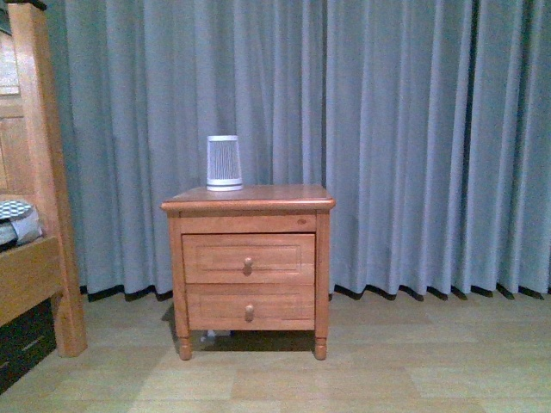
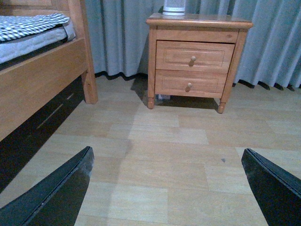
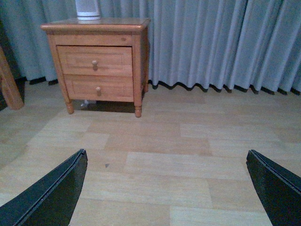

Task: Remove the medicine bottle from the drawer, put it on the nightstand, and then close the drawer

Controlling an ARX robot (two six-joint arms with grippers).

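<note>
The orange-brown nightstand (image 1: 247,203) stands in front of the curtain; it also shows in the left wrist view (image 2: 197,21) and the right wrist view (image 3: 96,26). Its upper drawer (image 1: 248,258) is shut, with a round knob; it shows too in the wrist views (image 2: 194,55) (image 3: 95,60). The medicine bottle is hidden. My left gripper (image 2: 167,188) and right gripper (image 3: 167,188) are open and empty, low over the floor, well short of the nightstand. Neither arm shows in the front view.
A ribbed white-grey tapered cylinder (image 1: 224,162) stands on the nightstand top at the back left. The lower drawer (image 1: 250,308) is shut. A wooden bed frame (image 1: 39,172) with bedding stands at the left (image 2: 42,70). Grey curtains (image 1: 405,129) hang behind. Wood-plank floor (image 1: 344,370).
</note>
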